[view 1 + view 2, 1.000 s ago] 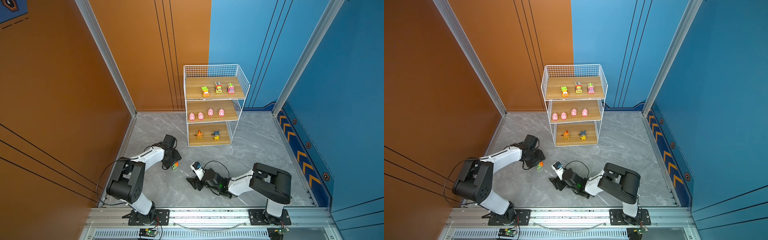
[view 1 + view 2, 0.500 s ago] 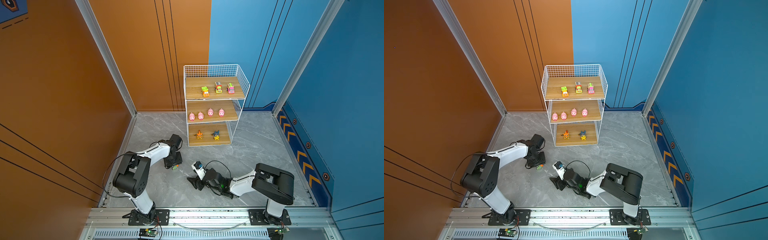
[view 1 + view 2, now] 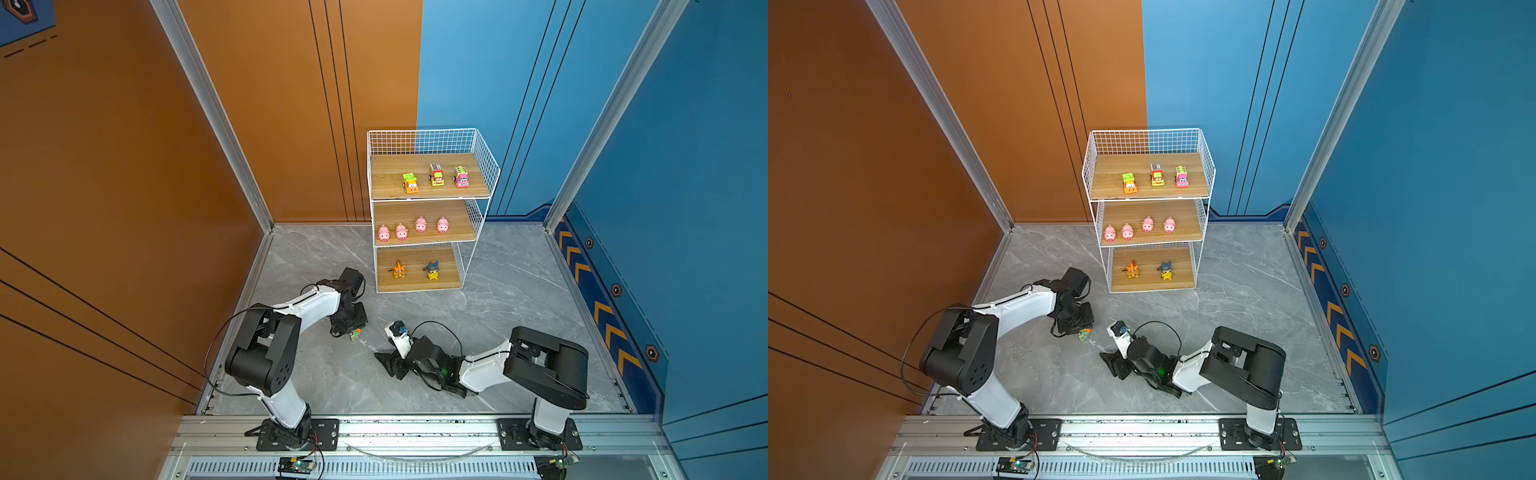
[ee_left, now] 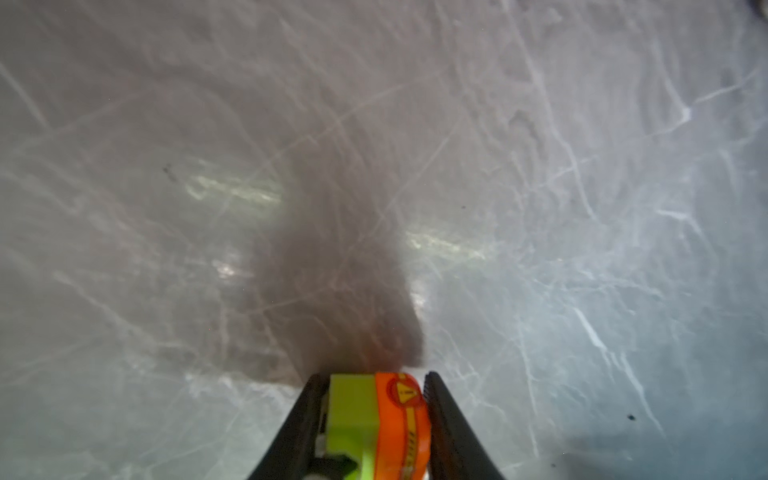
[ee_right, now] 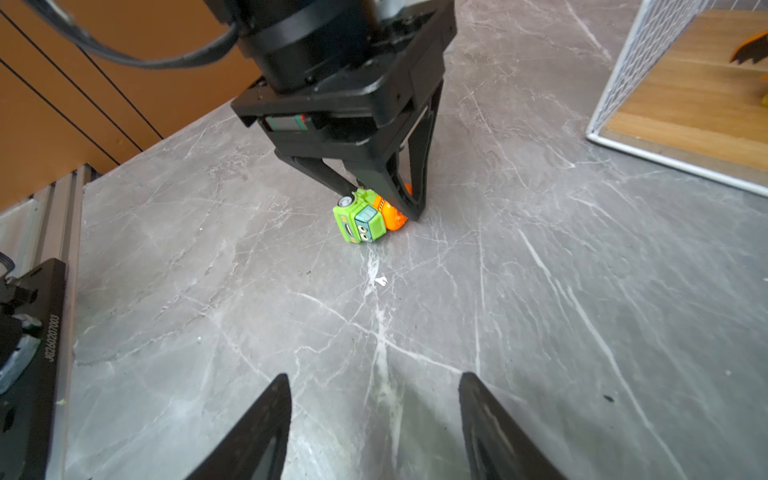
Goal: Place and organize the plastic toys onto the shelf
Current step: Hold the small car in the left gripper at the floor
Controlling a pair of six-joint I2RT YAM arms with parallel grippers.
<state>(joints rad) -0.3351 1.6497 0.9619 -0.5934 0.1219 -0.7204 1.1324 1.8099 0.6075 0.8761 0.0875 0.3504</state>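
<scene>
My left gripper [image 4: 376, 380] clamps the green-and-orange car [image 5: 359, 222], tipped sideways left of centre on the tabletop [image 3: 498, 332]. My right gripper [image 5: 374, 378] has its jaws apart, empty.

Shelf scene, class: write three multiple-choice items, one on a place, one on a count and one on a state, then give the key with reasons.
1. On the shelf, where do the pink pigs stand?
A. top board
B. middle board
C. bottom board

2. How many cars stand on its top board?
A. one
B. two
C. three

3. The left pincer is:
A. shut on the green-and-orange car
B. open and empty
C. shut on a pig

B: all four pigs line the middle board.
C: three cars sit in a row there.
A: its fingers press both sides of the car.
</scene>
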